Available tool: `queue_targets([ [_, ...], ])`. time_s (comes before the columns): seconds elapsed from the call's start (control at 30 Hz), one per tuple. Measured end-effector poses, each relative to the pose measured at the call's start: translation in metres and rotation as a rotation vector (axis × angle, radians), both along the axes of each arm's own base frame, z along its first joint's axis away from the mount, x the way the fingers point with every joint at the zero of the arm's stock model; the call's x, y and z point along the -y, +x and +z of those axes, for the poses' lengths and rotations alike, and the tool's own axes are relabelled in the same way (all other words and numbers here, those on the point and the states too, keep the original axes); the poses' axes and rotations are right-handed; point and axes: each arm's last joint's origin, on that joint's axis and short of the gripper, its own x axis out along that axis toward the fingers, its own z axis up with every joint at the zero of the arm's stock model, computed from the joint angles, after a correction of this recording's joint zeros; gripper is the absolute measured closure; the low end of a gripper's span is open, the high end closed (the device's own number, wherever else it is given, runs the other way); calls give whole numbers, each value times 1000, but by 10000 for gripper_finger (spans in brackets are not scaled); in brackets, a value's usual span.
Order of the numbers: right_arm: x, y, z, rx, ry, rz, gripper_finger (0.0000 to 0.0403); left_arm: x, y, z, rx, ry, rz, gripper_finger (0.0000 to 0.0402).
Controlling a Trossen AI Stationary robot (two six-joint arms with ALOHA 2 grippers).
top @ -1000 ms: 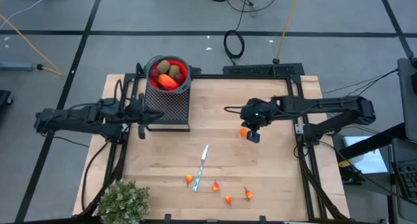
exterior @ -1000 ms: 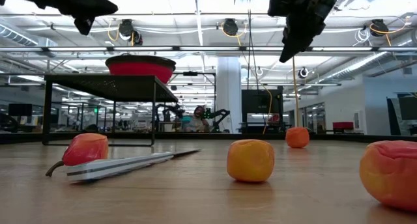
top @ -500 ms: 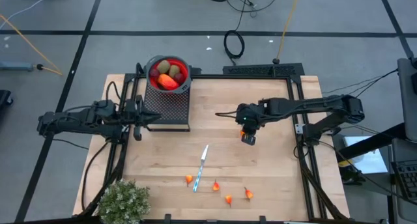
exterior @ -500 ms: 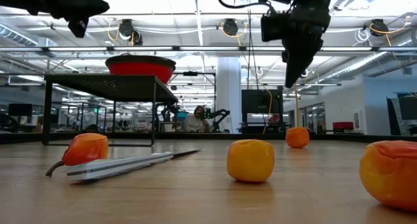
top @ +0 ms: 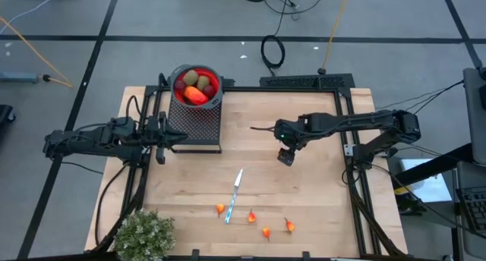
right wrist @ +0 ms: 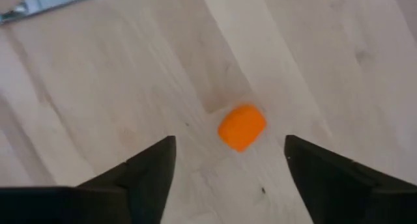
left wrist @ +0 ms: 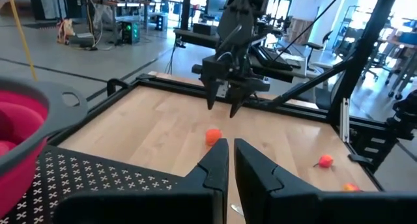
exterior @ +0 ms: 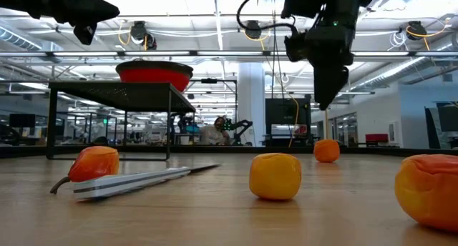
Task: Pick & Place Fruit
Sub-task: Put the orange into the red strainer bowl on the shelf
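Orange fruit [right wrist: 242, 127] on table below spread right gripper [right wrist: 229, 160]; left gripper [left wrist: 230, 164] pressed together.

Bright, even overhead light from ceiling lamps [exterior: 247, 29] at the low view's top; the nearest fruit [exterior: 428, 189], lower right, is blurred, and shadows stay soft.

Table-level and both wrist views share the wooden table [top: 319, 193] and orange ball [right wrist: 242, 127].
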Motion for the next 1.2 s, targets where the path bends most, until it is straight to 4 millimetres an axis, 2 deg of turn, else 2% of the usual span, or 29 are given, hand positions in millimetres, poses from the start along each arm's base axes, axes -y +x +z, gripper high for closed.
queue_targets([
  [0.23,2,-6,-16,-30,45,-66,88,0,0,0,0,0,0,378],
  [0.47,4,-5,-31,31,38,-73,93,0,0,0,0,0,0,378],
  [0.7,3,-16,-53,-19,21,-109,93,0,0,0,0,2,1,378],
  [1.0,4,-16,-64,50,22,-132,94,0,0,0,1,3,0,378],
  [1.2,10,-14,-75,18,-2,-147,94,0,0,0,3,3,1,378],
])
